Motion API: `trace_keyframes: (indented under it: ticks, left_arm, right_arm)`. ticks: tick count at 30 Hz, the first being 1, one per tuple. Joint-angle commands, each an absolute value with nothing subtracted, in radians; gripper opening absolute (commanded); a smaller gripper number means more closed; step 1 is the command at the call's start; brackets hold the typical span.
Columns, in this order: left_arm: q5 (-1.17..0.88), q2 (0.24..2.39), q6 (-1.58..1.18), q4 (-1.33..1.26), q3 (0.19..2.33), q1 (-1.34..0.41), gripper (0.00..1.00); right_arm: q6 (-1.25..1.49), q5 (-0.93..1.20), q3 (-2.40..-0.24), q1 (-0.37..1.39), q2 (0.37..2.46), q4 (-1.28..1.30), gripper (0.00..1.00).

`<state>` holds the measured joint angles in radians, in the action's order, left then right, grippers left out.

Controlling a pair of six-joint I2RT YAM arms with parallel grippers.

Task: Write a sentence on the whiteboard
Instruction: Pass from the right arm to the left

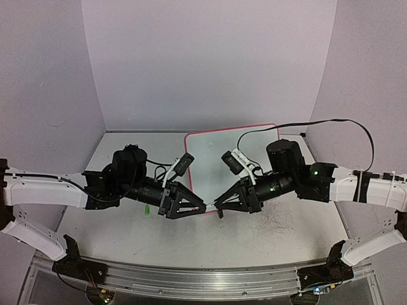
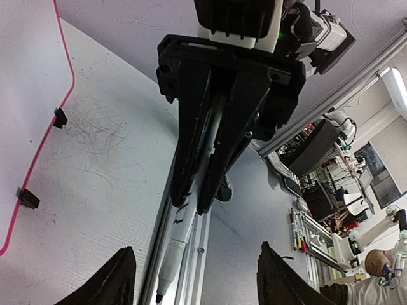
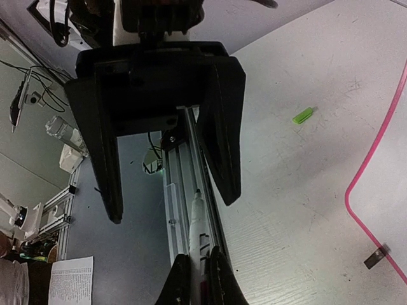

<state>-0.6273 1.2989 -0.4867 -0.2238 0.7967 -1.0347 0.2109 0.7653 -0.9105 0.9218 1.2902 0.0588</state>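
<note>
Left of the whiteboard's (image 1: 213,143) near edge I see a green cap (image 1: 147,210) on the surface (image 1: 114,235). Next comes my left gripper (image 1: 202,207), its fingers (image 2: 121,283) apart and the marker (image 2: 181,238) tip showing between them. Only the wrist views show the right gripper's (image 3: 197,254) fingers (image 3: 173,286) clamped on the marker, which is nearly hidden from above. The board lies flat just beyond both grippers, and its clip feet (image 2: 59,117) show best in the wrist views.

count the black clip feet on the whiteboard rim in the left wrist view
2: one clip foot upper on the whiteboard rim, one lower. Others may lie out of frame.
</note>
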Motion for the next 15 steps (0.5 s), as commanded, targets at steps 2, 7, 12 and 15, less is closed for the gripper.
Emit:
trace_keyframes:
  ticks: [2, 7, 12, 15]
  left_arm:
    - [-0.686, 1.314, -0.460, -0.292, 0.830, -1.043, 0.56]
    - [-0.696, 1.332, -0.460, -0.301, 0.841, -1.045, 0.42]
    - [-0.704, 1.349, -0.461, -0.310, 0.852, -1.047, 0.34]
    - [-0.714, 1.356, -0.460, -0.313, 0.859, -1.052, 0.28]
  right_arm:
    - [0.194, 0.840, -0.962, 0.928, 1.300, 0.013, 0.00]
    - [0.192, 0.851, -0.965, 0.930, 1.309, 0.014, 0.00]
    - [0.191, 0.854, -0.968, 0.934, 1.313, 0.013, 0.00]
    - [0.190, 0.852, -0.969, 0.935, 1.316, 0.013, 0.00]
